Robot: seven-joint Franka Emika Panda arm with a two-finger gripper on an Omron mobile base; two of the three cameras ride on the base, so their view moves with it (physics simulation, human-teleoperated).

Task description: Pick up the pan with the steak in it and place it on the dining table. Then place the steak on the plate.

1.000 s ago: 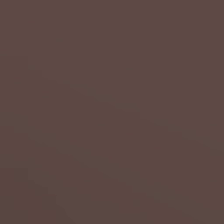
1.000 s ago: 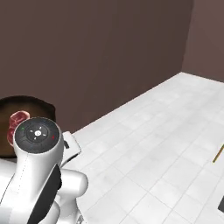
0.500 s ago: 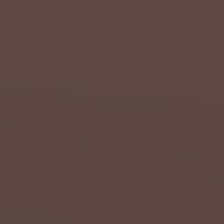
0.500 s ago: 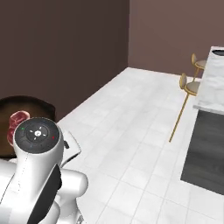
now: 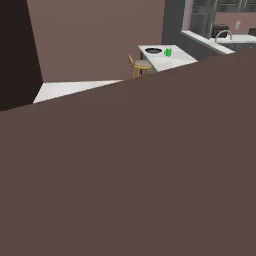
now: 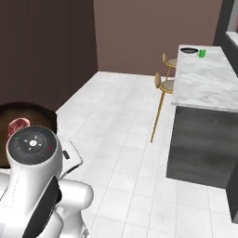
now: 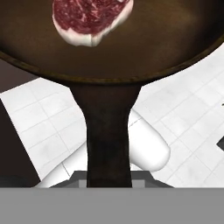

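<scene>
Dark cast iron fills the top of the hand view: the pan [image 7: 131, 48] hangs in the air over the white tiled floor [image 7: 192, 127], its short black handle [image 7: 107, 140] running straight down into the gripper [image 7: 108, 183]. The fingertips themselves are hidden behind the handle, but the jaws are drawn together and clamped on it, carrying the skillet clear of any surface. The steak [image 7: 91, 19], red with a pale fat edge, lies flat on the pan's floor toward the far side from the handle.

From the right base view, the pan [image 6: 28, 116] shows as a dark disc at the left edge, just behind the arm's round grey joint cap [image 6: 31, 144], with the steak [image 6: 18, 124] peeking over it. Well apart, across the tiles, stands the dining table [image 6: 204, 79] with its marble top and dark grey sides. At its far end sits the plate [image 6: 188, 50] with a green cup [image 6: 202, 53] just beside it. Two yellow-legged bar stools [image 6: 163, 83] stand against the table's left side.

In the left base view a brown wall takes up most of the picture; the table [image 5: 172, 60], plate [image 5: 153, 50] and cup [image 5: 168, 52] show small beyond it.
</scene>
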